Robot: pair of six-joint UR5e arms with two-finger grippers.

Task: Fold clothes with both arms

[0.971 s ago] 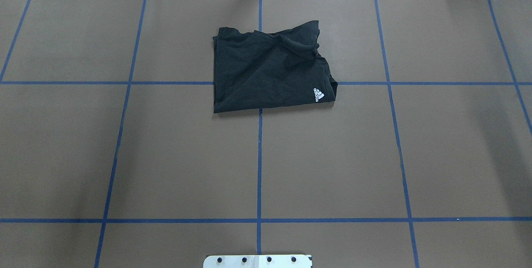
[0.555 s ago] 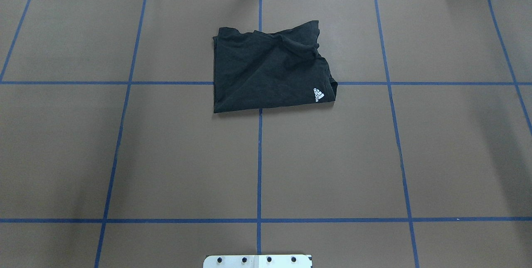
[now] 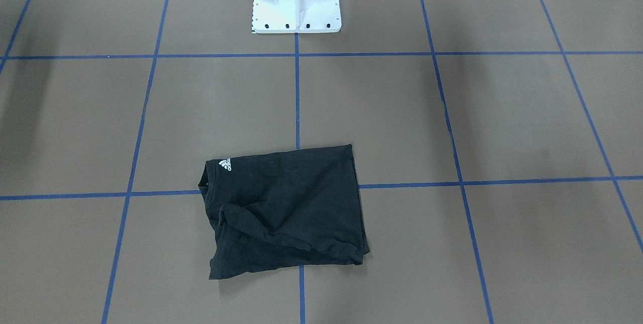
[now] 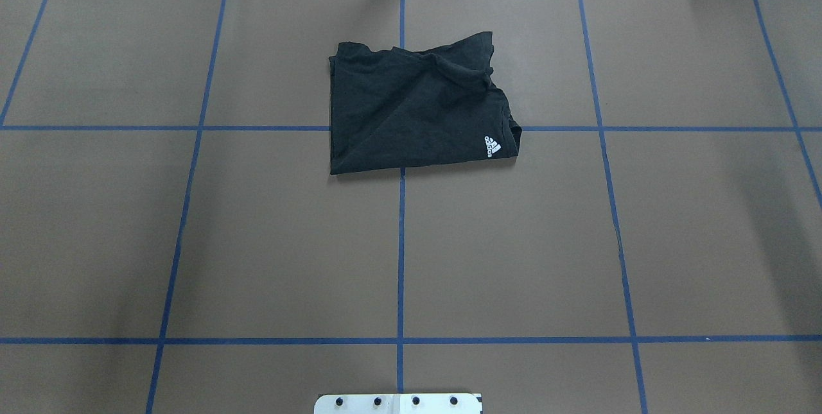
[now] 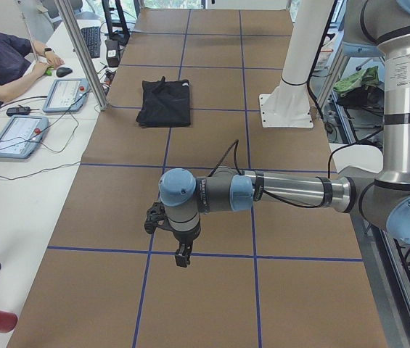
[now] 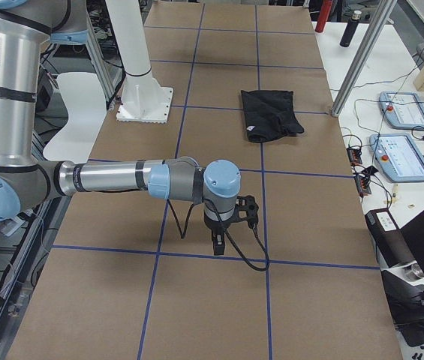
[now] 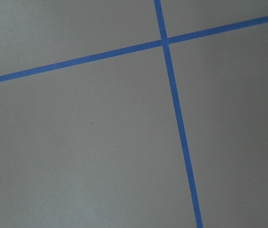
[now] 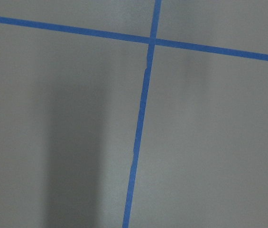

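Item: black T-shirt (image 4: 417,106), folded to rough rectangle, far centre of table (image 4: 192,241), astride centre tape line (image 4: 401,253). White logo (image 4: 492,146) at near right corner. Far right edge rumpled.
Left gripper (image 5: 181,255), right gripper (image 6: 218,244): over bare table, well apart from shirt; open or closed, cannot tell.
Risk: pinch at rumpled edge likely catches top layer only and drags fold open.

Black short-sleeved T-shirt (image 4: 411,112) lies folded into a rumpled rectangle on the brown table (image 4: 192,241), small white logo (image 4: 492,146) showing at one corner. The silver-grey jointed left arm (image 5: 292,190) and right arm (image 6: 114,178) each reach out level above the table, well apart from the shirt.
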